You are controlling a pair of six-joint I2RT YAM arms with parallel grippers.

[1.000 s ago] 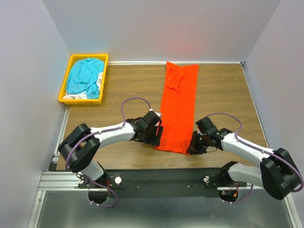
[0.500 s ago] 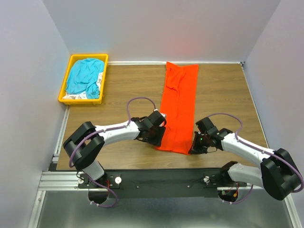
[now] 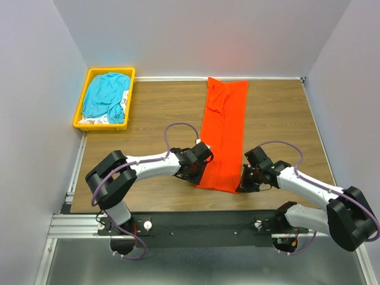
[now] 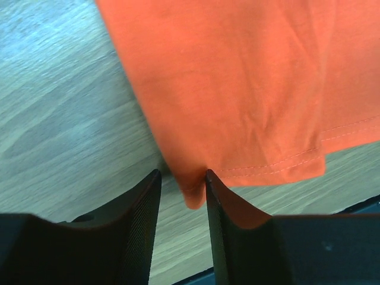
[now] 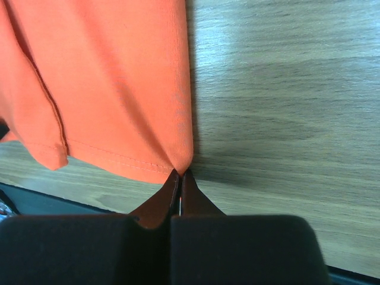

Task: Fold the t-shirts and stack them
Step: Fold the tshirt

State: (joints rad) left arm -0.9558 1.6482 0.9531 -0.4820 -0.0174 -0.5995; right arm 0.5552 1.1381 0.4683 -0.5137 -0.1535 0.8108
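An orange-red t-shirt [image 3: 224, 133] lies folded into a long strip down the middle of the wooden table. My left gripper [image 3: 198, 176] is open at its near left corner; in the left wrist view that corner of the shirt [image 4: 196, 193] hangs between the two fingers [image 4: 139, 219]. My right gripper [image 3: 242, 183] is shut on the near right corner of the shirt [image 5: 178, 160] and pinches the hem. A teal-blue t-shirt [image 3: 105, 95] lies crumpled in the yellow bin [image 3: 80, 110], on top of some white fabric [image 3: 95, 120].
The yellow bin stands at the far left corner of the table [image 3: 154, 113]. Grey walls close in the left, right and back. A black rail [image 3: 208, 222] with the arm bases runs along the near edge.
My left gripper has moved right and reached the shirt's near left corner. The right gripper has stayed at the near right corner.
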